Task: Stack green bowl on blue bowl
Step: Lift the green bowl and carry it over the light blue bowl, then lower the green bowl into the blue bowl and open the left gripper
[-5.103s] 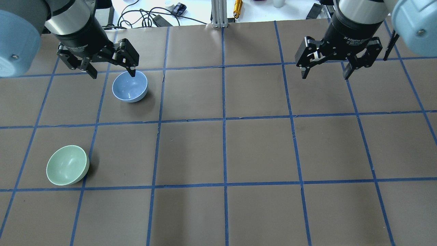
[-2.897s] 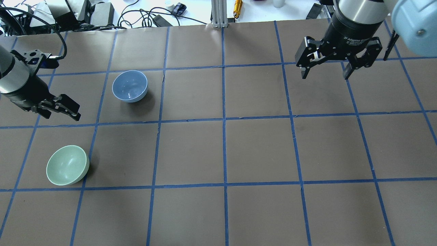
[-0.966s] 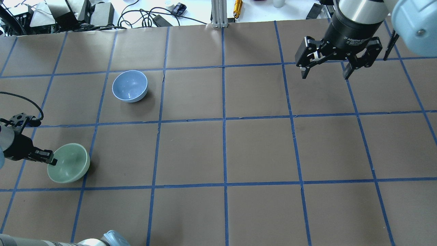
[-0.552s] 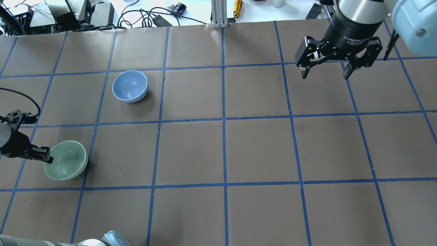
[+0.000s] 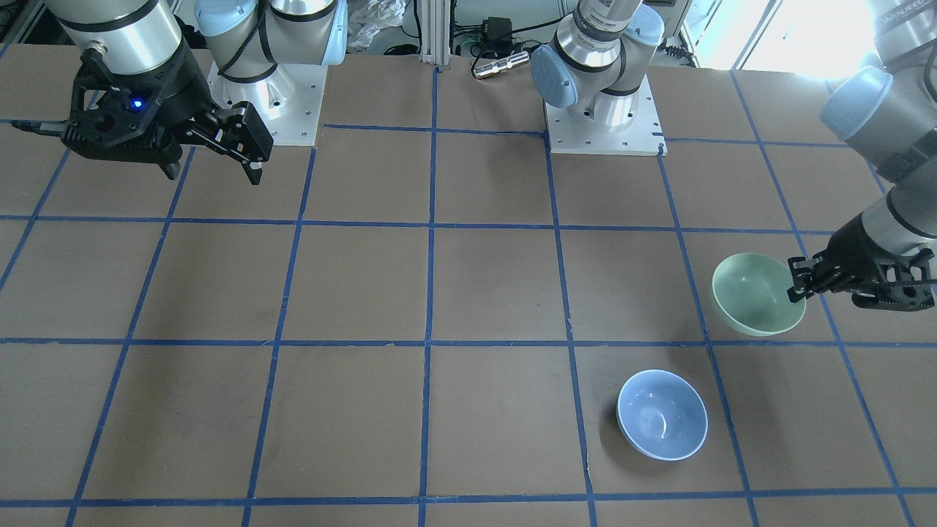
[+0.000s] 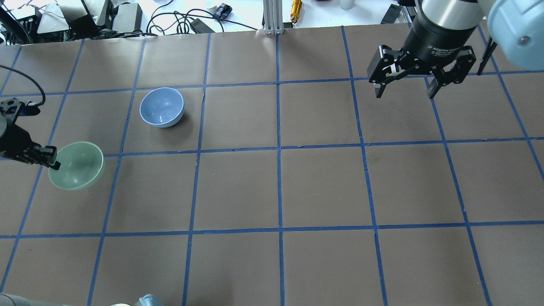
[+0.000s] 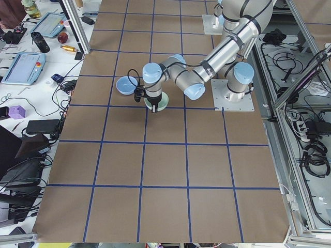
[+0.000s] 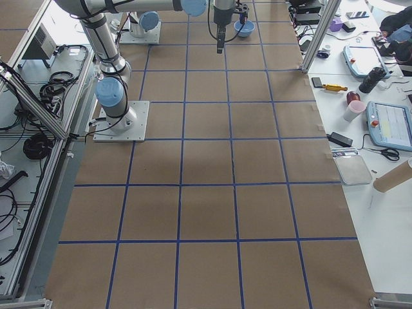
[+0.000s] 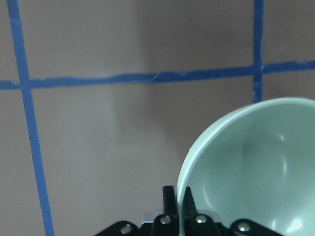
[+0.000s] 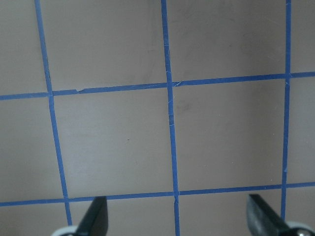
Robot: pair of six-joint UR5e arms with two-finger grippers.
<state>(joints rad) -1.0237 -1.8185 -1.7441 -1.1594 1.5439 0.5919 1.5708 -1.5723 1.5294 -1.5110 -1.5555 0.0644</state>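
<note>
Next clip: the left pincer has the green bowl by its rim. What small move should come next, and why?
Probably carry the green bowl toward the blue bowl, high enough to clear its rim. The left pincer is shut on the green bowl's rim, the bowl appears lifted, and the blue bowl sits apart, empty.

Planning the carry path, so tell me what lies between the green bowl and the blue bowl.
Nothing but bare table and a blue tape line lies between the green bowl and the blue bowl; the overhead view shows it.
</note>
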